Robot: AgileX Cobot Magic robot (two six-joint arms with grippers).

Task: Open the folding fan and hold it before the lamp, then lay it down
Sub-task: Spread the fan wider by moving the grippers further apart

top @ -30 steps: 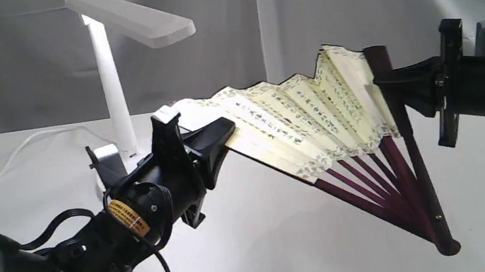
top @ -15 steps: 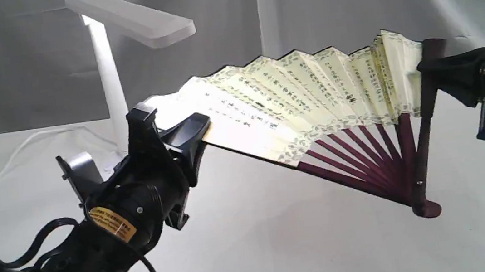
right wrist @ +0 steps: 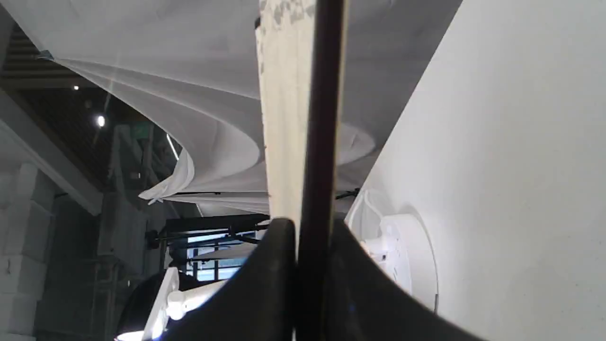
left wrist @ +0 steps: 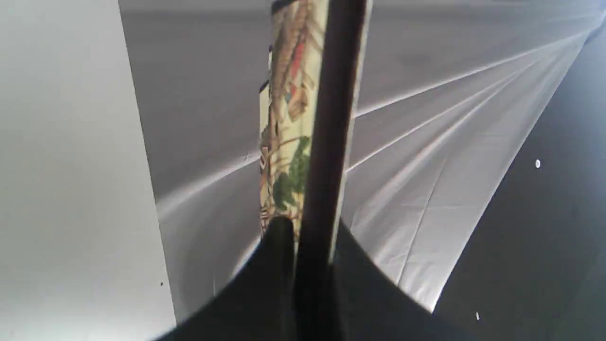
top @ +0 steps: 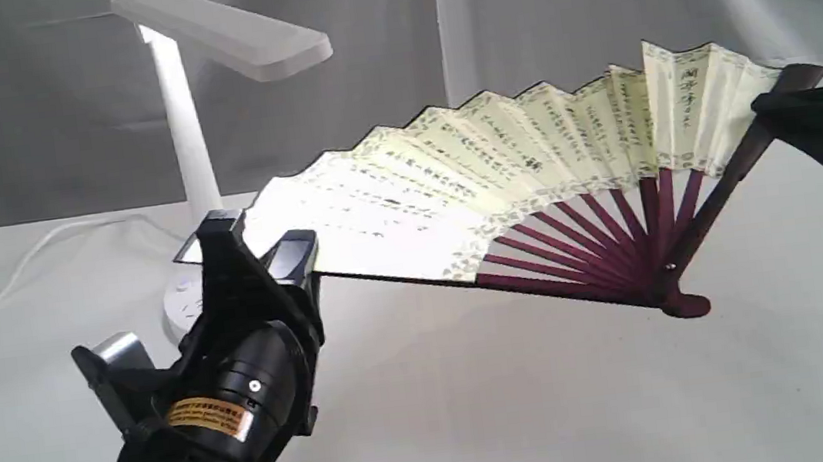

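Since half a second ago the two arms have drawn further apart and the folding fan has spread wider, with the last pleats beside the right pincer now partly unfolded. The left pincer is pressed together on one outer stick and the right pincer on the other. The fan hangs between them above the counter. Its long axis runs from pincer to pincer, the pivot points down and the pleated arc points up. The lamp stands just behind the left pincer.
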